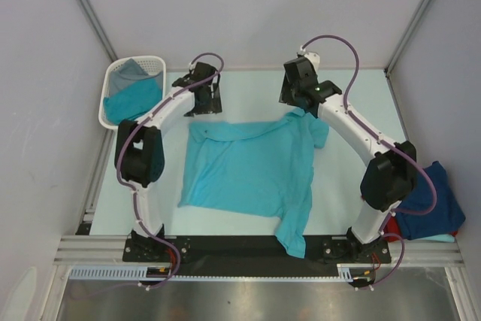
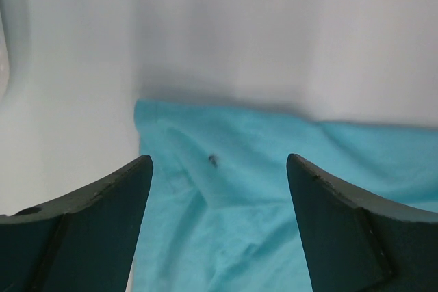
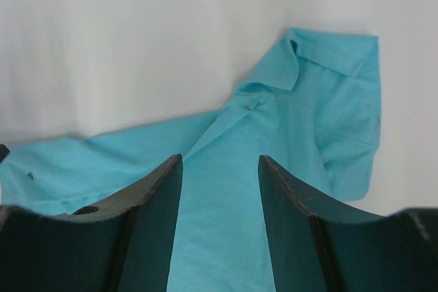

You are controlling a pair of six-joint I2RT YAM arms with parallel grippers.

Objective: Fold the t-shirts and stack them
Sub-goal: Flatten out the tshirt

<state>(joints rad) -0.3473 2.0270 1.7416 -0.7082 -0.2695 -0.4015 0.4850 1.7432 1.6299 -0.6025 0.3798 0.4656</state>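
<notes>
A teal t-shirt (image 1: pixel 252 167) lies spread on the pale table, one sleeve hanging toward the near edge. My left gripper (image 1: pixel 204 103) hovers at the shirt's far left corner, open and empty. In the left wrist view the gripper (image 2: pixel 219 162) has its jaws wide apart over the shirt corner (image 2: pixel 274 189). My right gripper (image 1: pixel 294 99) hovers at the shirt's far right. In the right wrist view the gripper (image 3: pixel 220 162) is half open over the cloth (image 3: pixel 226 223), which lies below the jaws. A navy t-shirt (image 1: pixel 432 201) lies at the right over a red one (image 1: pixel 455 234).
A white slotted basket (image 1: pixel 143 60) stands at the far left with a teal shirt (image 1: pixel 131 103) and a grey one (image 1: pixel 134 71) in it. Grey walls close in the table (image 1: pixel 255 84) at the back and sides. A metal rail runs along the near edge.
</notes>
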